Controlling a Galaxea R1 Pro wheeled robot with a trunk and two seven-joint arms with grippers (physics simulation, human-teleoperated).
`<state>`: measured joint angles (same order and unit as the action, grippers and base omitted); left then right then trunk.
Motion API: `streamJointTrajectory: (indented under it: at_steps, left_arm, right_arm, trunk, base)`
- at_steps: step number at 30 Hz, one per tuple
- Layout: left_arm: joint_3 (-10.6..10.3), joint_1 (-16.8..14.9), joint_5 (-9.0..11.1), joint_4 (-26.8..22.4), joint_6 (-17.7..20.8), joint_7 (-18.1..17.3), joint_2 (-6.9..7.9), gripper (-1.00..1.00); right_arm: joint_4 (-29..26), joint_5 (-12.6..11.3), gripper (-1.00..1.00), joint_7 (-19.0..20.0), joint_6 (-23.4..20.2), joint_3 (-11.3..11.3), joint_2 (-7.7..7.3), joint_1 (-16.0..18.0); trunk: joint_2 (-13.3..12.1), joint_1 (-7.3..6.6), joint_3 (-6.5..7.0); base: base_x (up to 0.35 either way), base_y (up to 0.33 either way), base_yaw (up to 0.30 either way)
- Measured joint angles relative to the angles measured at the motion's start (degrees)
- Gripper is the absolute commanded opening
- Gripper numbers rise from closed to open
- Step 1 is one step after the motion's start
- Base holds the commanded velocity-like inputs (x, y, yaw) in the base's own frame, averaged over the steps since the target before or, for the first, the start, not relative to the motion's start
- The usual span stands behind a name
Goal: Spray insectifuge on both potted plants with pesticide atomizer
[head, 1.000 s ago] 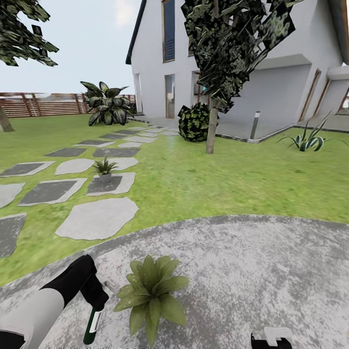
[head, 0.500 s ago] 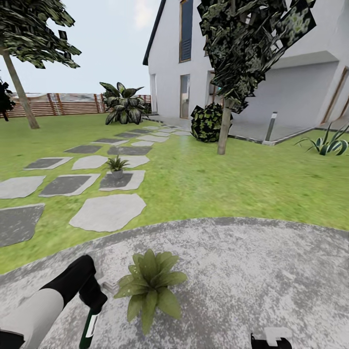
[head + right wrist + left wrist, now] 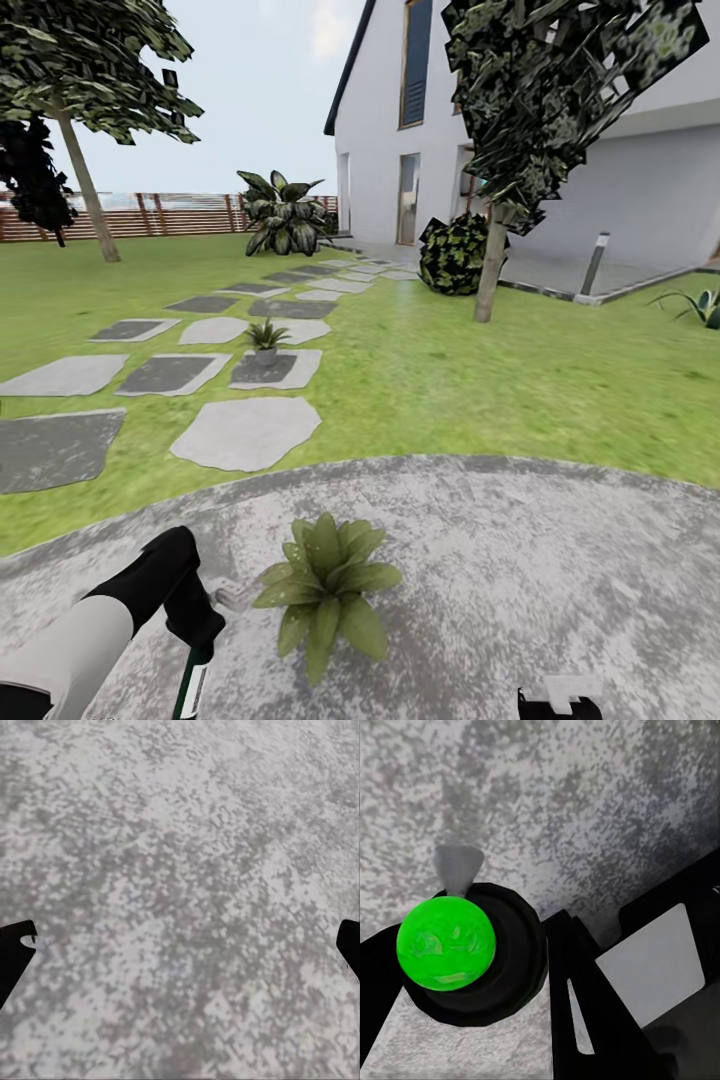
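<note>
Head view showed the left gripper (image 3: 195, 640) clamped on the pesticide atomizer (image 3: 190, 685), just beside the near potted plant (image 3: 325, 580) on the paved patch (image 3: 520, 560). A second potted plant (image 3: 265, 338) sat on a stepping stone (image 3: 268, 370). The right gripper (image 3: 180, 945) seemingly stood wide, holding nothing.

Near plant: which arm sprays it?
Left. The left gripper already holds the atomizer right beside the near plant on the paved patch. The right gripper is open, over bare paving.

Round grey paved patch (image 3: 520, 560) bears one potted plant (image 3: 325, 585); a stepping stone (image 3: 268, 370) another (image 3: 265, 340).
</note>
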<state>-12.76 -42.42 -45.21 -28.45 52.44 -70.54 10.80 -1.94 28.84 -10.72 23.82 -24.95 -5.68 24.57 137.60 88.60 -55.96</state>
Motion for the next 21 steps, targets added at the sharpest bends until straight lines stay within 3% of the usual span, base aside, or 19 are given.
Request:
streamJointTrajectory:
  at_steps: [3,9,15,21]
  left_arm:
    - [-0.1,0.1,-0.2,0.0,0.0,0.2,-0.02,-1.0]
    - [0.0,0.1,-3.1,0.0,0.0,0.4,0.01,-1.0]
    - [0.0,0.1,-3.4,0.0,0.3,0.5,0.07,-1.0]
    - [0.0,0.5,-3.4,0.1,0.3,0.7,0.38,-1.0]
  right_arm:
    - [0.0,0.0,1.0,0.0,0.0,0.0,-0.02,0.0]
    - [-0.1,0.0,1.0,0.0,0.0,0.0,-0.11,0.0]
    - [-0.1,0.0,1.0,0.0,0.0,0.0,-0.03,0.0]
    - [0.0,0.0,1.0,0.0,0.0,0.0,0.16,0.0]
  trunk:
    - [0.0,0.01,0.0]
    - [0.0,0.01,0.0]
    - [0.0,0.03,0.0]
    - [0.0,0.02,0.0]
  base:
    - [0.021,-0.26,0.018]
    - [-0.006,-0.272,0.002]
    - [-0.175,-0.233,0.028]
    - [-0.146,-0.231,0.242]
